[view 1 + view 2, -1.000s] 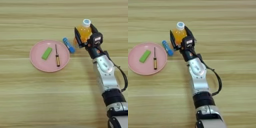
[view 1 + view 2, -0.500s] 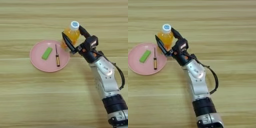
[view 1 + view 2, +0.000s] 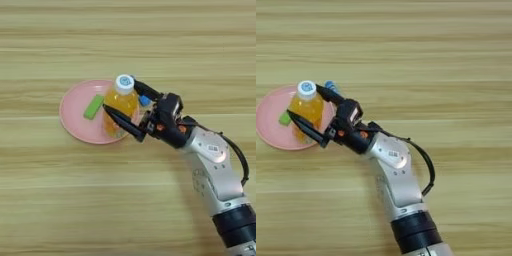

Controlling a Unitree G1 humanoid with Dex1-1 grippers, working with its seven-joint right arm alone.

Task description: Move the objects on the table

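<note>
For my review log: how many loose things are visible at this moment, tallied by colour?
Orange (drink bottle, in the gripper): 1
Pink (plate): 1
Green (block): 1
Blue (small item, mostly hidden behind the gripper): 1
Total: 4

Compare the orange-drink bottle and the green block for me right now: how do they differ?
The orange-drink bottle is tall, rounded and white-capped, standing up between the gripper's black fingers; the green block is small, flat and rectangular, lying free with nothing gripping it. The bottle is see-through orange, the block solid green. Both are over the pink plate.
</note>
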